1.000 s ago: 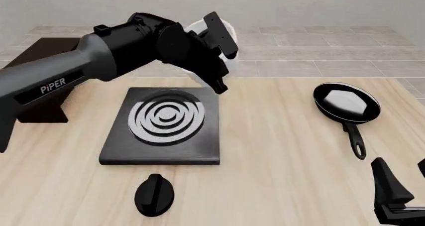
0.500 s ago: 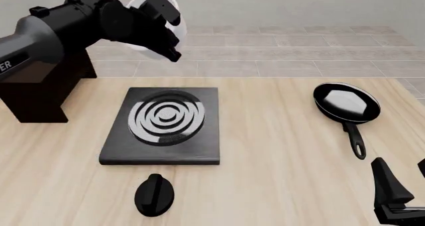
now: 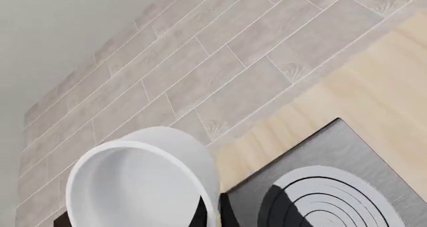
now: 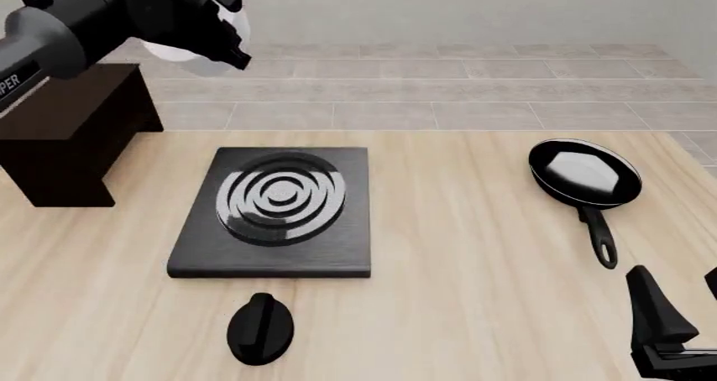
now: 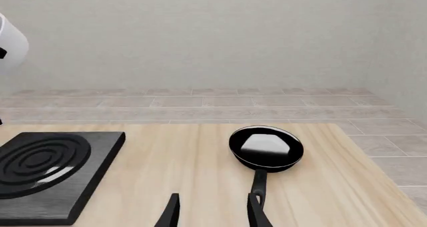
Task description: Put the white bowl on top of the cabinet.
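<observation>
My left gripper (image 4: 213,27) is shut on the rim of the white bowl (image 4: 176,51) and holds it high in the air at the far left, tilted. The bowl hangs just right of the right end of the dark cabinet (image 4: 67,129), well above its flat top. In the left wrist view the white bowl (image 3: 140,182) fills the lower part, with a dark fingertip (image 3: 212,214) pinching its wall. From the right wrist view the white bowl (image 5: 10,47) shows at the edge. My right gripper (image 5: 213,212) stands open and empty low near the table's front right corner (image 4: 672,331).
A flat black stove plate (image 4: 274,209) with silver rings lies mid-table, with a black knob (image 4: 261,326) in front of it. A black frying pan (image 4: 585,173) rests at the right, handle toward me. Tiled floor lies beyond the table's far edge.
The left arm has swung left and upward with the bowl, from above the stove plate's far edge to beside the cabinet. The right arm has not moved.
</observation>
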`<action>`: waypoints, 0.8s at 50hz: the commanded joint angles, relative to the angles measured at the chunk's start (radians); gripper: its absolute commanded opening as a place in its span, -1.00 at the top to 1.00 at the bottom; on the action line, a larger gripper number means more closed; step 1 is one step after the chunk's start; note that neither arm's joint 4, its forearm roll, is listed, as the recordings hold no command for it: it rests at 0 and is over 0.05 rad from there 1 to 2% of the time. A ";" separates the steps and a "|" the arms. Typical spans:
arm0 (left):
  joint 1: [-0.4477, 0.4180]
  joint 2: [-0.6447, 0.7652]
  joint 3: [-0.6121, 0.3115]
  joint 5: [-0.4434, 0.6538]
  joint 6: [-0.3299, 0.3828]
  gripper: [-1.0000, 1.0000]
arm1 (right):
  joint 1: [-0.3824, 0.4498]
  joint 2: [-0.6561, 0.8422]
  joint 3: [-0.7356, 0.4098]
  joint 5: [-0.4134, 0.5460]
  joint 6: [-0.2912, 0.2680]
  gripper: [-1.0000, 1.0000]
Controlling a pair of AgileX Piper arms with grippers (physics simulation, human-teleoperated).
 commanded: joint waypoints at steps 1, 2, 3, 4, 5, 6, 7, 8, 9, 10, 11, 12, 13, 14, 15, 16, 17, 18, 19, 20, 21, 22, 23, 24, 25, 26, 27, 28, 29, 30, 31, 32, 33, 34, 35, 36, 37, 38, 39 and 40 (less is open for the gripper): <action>0.093 0.029 -0.083 -0.008 0.034 1.00 | 0.000 0.000 0.000 0.000 0.000 -1.00; 0.093 0.029 -0.083 -0.008 0.034 1.00 | 0.000 -0.001 0.000 0.000 0.000 -1.00; 0.101 0.026 -0.078 -0.014 0.040 1.00 | 0.000 0.000 0.000 0.000 0.000 -1.00; 0.132 0.028 -0.080 -0.022 0.046 1.00 | 0.000 -0.001 0.000 0.000 0.000 -1.00; 0.143 0.024 -0.069 -0.036 0.062 1.00 | 0.000 0.000 0.000 0.000 0.000 -1.00; 0.159 0.029 -0.073 -0.033 0.061 1.00 | 0.000 0.000 0.000 0.000 0.000 -1.00; 0.166 0.028 -0.066 -0.037 0.063 1.00 | 0.000 0.000 0.000 0.000 0.000 -1.00; 0.174 0.028 -0.060 -0.041 0.066 1.00 | 0.000 0.000 0.000 0.000 0.000 -1.00; 0.181 0.027 -0.050 -0.049 0.069 1.00 | 0.000 0.000 0.000 0.000 0.000 -1.00; 0.185 0.027 -0.043 -0.053 0.068 1.00 | 0.000 0.000 0.000 0.000 0.000 -1.00; 0.187 0.028 -0.042 -0.053 0.062 1.00 | 0.000 0.000 0.000 0.000 0.000 -1.00; 0.204 0.034 -0.055 -0.052 0.039 1.00 | 0.000 -0.001 0.000 0.000 0.000 -1.00; 0.209 0.031 -0.027 -0.075 0.059 1.00 | 0.000 0.000 0.000 0.000 0.000 -1.00; 0.213 0.028 -0.012 -0.084 0.067 1.00 | 0.000 0.000 0.000 0.000 0.000 -1.00; 0.230 0.028 -0.010 -0.096 0.060 1.00 | 0.000 0.000 0.000 0.000 0.000 -1.00; 0.232 0.027 -0.006 -0.099 0.062 1.00 | 0.000 0.000 0.000 0.000 0.000 -1.00; 0.232 0.027 -0.006 -0.099 0.062 1.00 | 0.000 0.000 0.000 0.000 0.000 -1.00; 0.241 0.027 0.002 -0.107 0.067 1.00 | 0.000 0.000 0.000 0.000 0.000 -1.00; 0.250 0.027 0.012 -0.114 0.072 1.00 | 0.000 0.000 0.000 0.000 0.000 -1.00; 0.259 0.025 0.023 -0.122 0.077 1.00 | 0.000 0.000 0.000 0.000 0.000 -1.00; 0.269 0.026 0.023 -0.124 0.077 1.00 | 0.000 0.000 0.000 0.000 0.000 -1.00; 0.284 0.025 0.032 -0.133 0.091 1.00 | 0.000 0.000 0.000 0.000 0.000 -1.00; 0.296 0.027 0.035 -0.139 0.098 1.00 | 0.000 0.000 0.000 0.000 0.000 -1.00; 0.300 0.027 0.037 -0.141 0.101 1.00 | 0.000 0.000 0.000 0.000 0.000 -1.00; 0.324 0.029 0.035 -0.147 0.103 1.00 | 0.000 0.000 0.000 0.000 0.000 -1.00; 0.334 0.034 0.031 -0.143 0.103 1.00 | 0.000 0.000 0.000 0.000 0.000 -1.00; 0.349 0.044 0.018 -0.134 0.098 1.00 | 0.000 0.000 0.000 0.000 0.000 -1.00; 0.356 0.046 0.017 -0.138 0.095 1.00 | 0.000 -0.001 0.000 0.000 0.000 -1.00; 0.352 0.044 0.025 -0.145 0.099 1.00 | 0.000 0.000 0.000 0.000 0.000 -1.00; 0.357 0.045 0.022 -0.146 0.093 1.00 | 0.000 0.000 0.000 0.000 0.000 -1.00; 0.362 0.048 0.016 -0.146 0.088 1.00 | 0.000 0.000 0.000 0.000 0.000 -1.00; 0.362 0.048 0.016 -0.146 0.088 1.00 | 0.000 0.000 0.000 0.000 0.000 -1.00; 0.367 0.051 0.012 -0.146 0.087 1.00 | 0.000 0.000 0.000 0.000 0.000 -1.00; 0.372 0.054 0.010 -0.147 0.089 1.00 | 0.000 0.000 0.000 0.000 0.000 -1.00; 0.374 0.057 0.008 -0.147 0.090 1.00 | 0.000 0.000 0.000 0.000 0.000 -1.00; 0.375 0.059 0.007 -0.146 0.091 1.00 | 0.000 0.000 0.000 0.000 0.000 -1.00; 0.380 0.066 -0.006 -0.139 0.086 1.00 | 0.000 0.000 0.000 0.000 0.000 -1.00; 0.386 0.074 -0.022 -0.129 0.079 1.00 | 0.000 0.000 0.000 0.000 0.000 -1.00; 0.395 0.084 -0.040 -0.124 0.076 1.00 | 0.000 0.000 0.000 0.000 0.000 -1.00; 0.406 0.101 -0.067 -0.103 0.063 1.00 | 0.000 0.000 0.000 0.000 0.000 -1.00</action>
